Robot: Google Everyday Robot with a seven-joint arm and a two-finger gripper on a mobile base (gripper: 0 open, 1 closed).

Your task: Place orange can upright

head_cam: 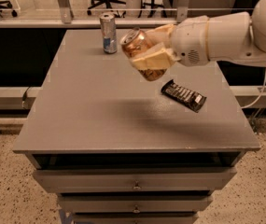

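The orange can (137,46) is an orange-gold drink can with a silver end. It hangs tilted in the air above the middle of the grey table (90,111), its top end pointing up and to the left. My gripper (152,57) comes in from the right on a white arm and is shut on the can, with a pale finger (153,59) lying across the can's side. The can touches nothing on the table.
A taller slim silver-and-blue can (108,32) stands upright at the table's back edge, left of the held can. A dark snack bar wrapper (184,95) lies flat on the right side. Drawers sit under the tabletop.
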